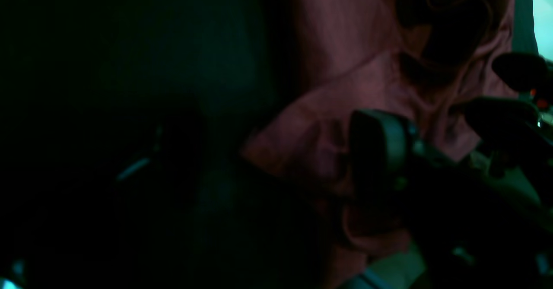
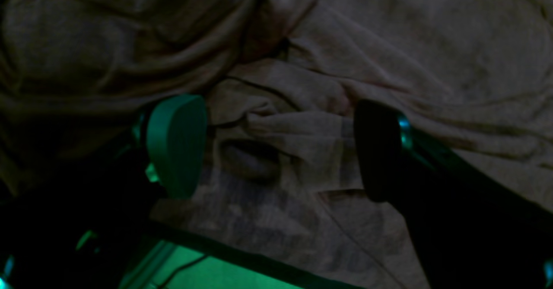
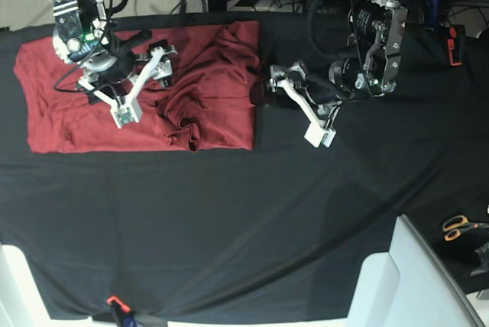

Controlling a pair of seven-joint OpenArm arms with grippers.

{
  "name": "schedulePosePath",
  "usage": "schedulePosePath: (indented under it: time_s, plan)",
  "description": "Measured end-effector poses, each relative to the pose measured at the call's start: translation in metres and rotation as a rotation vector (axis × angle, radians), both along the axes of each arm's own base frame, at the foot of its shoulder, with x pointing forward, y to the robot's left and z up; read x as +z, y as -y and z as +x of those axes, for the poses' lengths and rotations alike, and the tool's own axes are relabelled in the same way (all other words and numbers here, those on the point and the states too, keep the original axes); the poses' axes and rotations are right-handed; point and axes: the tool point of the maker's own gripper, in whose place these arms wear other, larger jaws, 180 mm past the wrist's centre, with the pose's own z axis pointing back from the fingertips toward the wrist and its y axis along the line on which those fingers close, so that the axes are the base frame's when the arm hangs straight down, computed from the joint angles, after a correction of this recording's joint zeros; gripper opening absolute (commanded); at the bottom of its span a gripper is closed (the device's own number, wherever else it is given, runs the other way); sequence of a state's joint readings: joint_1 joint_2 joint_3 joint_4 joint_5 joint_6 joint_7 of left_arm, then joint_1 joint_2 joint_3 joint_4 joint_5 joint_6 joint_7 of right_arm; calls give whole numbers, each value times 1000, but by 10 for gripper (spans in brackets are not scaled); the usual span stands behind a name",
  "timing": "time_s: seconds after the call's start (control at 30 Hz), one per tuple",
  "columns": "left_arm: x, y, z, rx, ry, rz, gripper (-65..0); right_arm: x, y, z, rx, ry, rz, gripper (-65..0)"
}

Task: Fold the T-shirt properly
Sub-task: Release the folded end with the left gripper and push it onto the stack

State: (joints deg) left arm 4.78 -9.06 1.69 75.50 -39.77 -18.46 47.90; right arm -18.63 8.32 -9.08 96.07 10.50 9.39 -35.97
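The brick-red T-shirt (image 3: 206, 75) lies on the left part of the black table cloth (image 3: 252, 212), partly flat on the left and bunched in folds toward its right half. My right gripper (image 3: 157, 56) hovers over the middle of the shirt. In the right wrist view it is open (image 2: 276, 148), with a raised fold of shirt (image 2: 302, 129) between the fingers. My left gripper (image 3: 263, 86) is at the shirt's right edge. In the dark left wrist view it is open (image 1: 268, 155), with a shirt edge (image 1: 345, 64) between its fingers.
Orange-handled scissors (image 3: 458, 226) lie at the right edge. A white box-like object (image 3: 397, 281) stands at the front right. A red and black item (image 3: 456, 44) sits at the far right back. Cables run along the table's back edge.
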Motion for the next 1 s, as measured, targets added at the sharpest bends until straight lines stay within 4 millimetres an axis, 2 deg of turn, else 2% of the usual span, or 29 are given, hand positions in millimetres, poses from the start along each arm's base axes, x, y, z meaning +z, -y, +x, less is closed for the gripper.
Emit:
schedulePosePath:
  time_s: [0.07,0.17,0.27,0.4,0.47,0.63,0.73,0.87,1.0]
  plan:
    - [-2,-1,-2,0,-6,5,-332,1,-5,0,0,2,13,-149]
    - [-4,5,-5,1,-20,0,-420,1,-9,1,9,2,22,-149]
    - [-4,10,-5,-1,-23,-13,-467,4,-7,6,6,15,17,-149]
    - [-4,8,-4,-1,-22,-6,-548,4,-8,6,5,16,20,-149]
    - [-3,7,0,0,-19,-5,-643,5,-8,8,5,19,19,-149]
    - [-5,7,6,7,-23,-7,-650,5,-6,9,2,22,16,-149]
    - [-1,14,7,0,-15,-18,-650,6,-6,10,2,24,17,-149]
    - [18,33,15,-48,44,-35,-650,8,-6,14,2,34,16,-149]
    - [26,48,5,-146,26,-23,-650,8,-7,14,2,33,19,-149]
